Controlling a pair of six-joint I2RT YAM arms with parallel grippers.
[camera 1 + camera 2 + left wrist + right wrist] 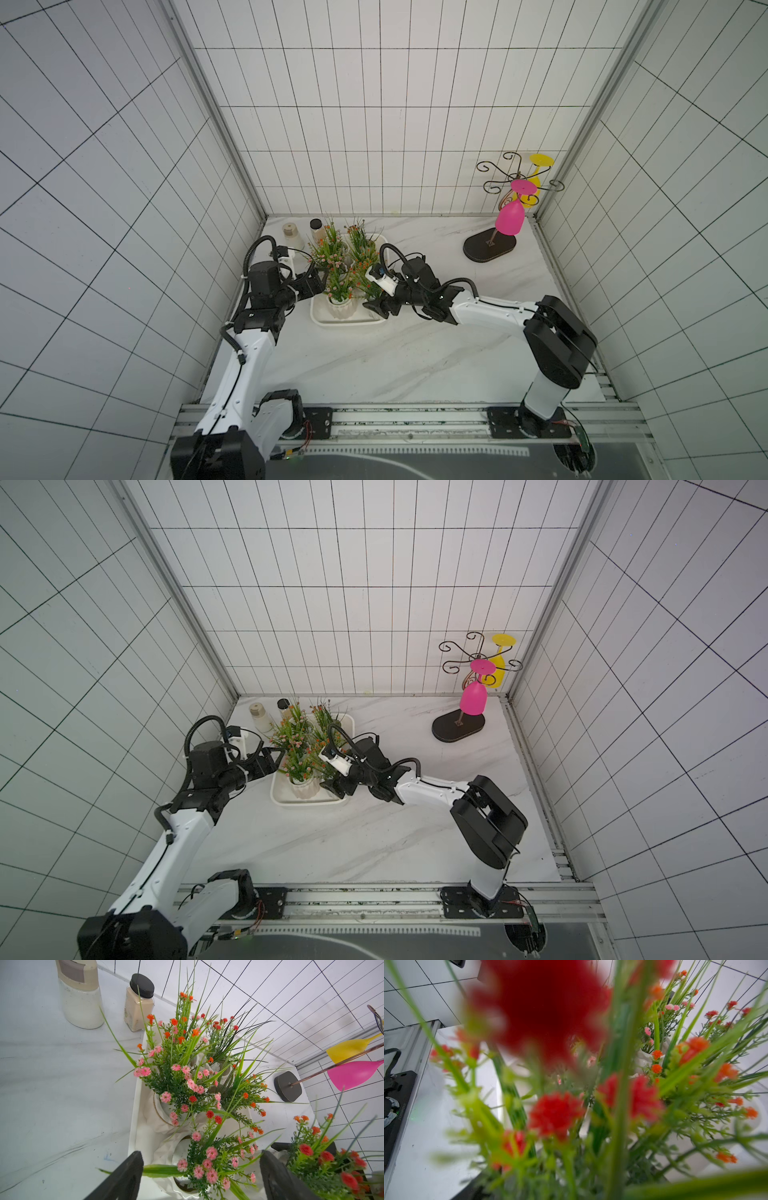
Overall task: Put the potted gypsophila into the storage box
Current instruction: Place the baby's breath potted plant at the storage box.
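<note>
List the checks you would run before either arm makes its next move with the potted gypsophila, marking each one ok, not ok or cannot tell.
1. Left hand open, gripping nothing: ok.
2. Nearest pot upright inside the storage box: ok.
3. Right hand holding the red-flowered gypsophila: cannot tell; foliage hides its fingers.
4. Black-lidded bottle upright, outside the box: ok.
5. Glass rack well away from both arms: ok.
</note>
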